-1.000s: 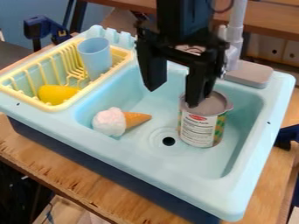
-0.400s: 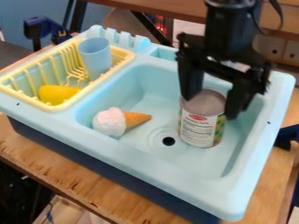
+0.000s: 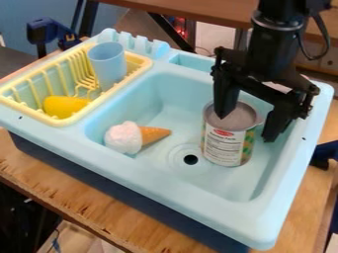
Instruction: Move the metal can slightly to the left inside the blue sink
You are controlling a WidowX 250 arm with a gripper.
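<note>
Surface: wood table (image 3: 39, 173), pale blue sink (image 3: 165, 183) on dark base (image 3: 99, 179). Landmark = can.

Can (image 3: 224, 143): upright on the floor of the basin (image 3: 231, 183), grey top, label facing camera. Gripper (image 3: 247, 127): spread wide, nothing held, above the basin at can's top. In view, 1 finger overlaps the can's top, the other is past its right side. Contact: can't tell.

Left of can, near: drain (image 3: 190, 159). Farther left: cone (image 3: 132, 137), on its side, pink-white scoop, tip toward can. Well left of can, outside basin: yellow rack (image 3: 99, 101) with blue cup (image 3: 107, 62) and yellow piece (image 3: 63, 106). Cup leans a bit.

Room: beyond can, a wood shelf (image 3: 198, 9) at view top, blue wall (image 3: 39, 10) at upper left. 2 dark blue clamps: 1 far off up-left of can (image 3: 46, 30), 1 right of can outside the sink (image 3: 324, 152).

Edges: basin wall just right of can, back wall behind it. Rim runs all around, higher than the basin floor. Table edge is past the sink's front side, well apart from can.

Room to move: most is left of can, over drain toward cone; some in front of can, up to front wall. Right side tight.
</note>
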